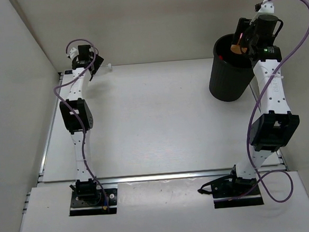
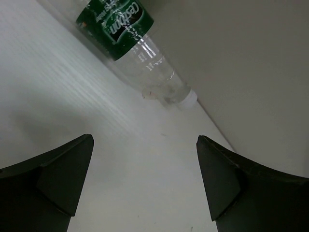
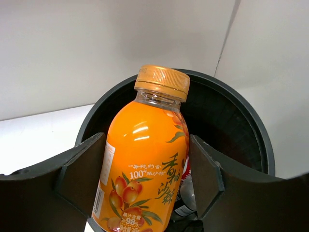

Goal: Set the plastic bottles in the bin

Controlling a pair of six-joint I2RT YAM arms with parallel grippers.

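My right gripper [image 1: 243, 42] [image 3: 147, 140] is shut on an orange bottle [image 3: 145, 164] with an orange cap, held tilted over the mouth of the black bin [image 1: 229, 81] [image 3: 241, 125]. The bottle shows as an orange spot above the bin in the top view [image 1: 237, 48]. Other bottles lie at the bottom of the bin [image 3: 186, 198], one with a red label. My left gripper [image 1: 90, 65] [image 2: 145, 138] is open and empty at the back left. A clear bottle with a green label [image 2: 130, 34] lies just beyond it along the back wall, white cap pointing right.
The back wall [image 2: 251, 58] runs right behind the clear bottle. The left side wall [image 1: 15, 94] stands close to the left arm. The bin stands in the back right corner next to the right wall [image 1: 306, 84].
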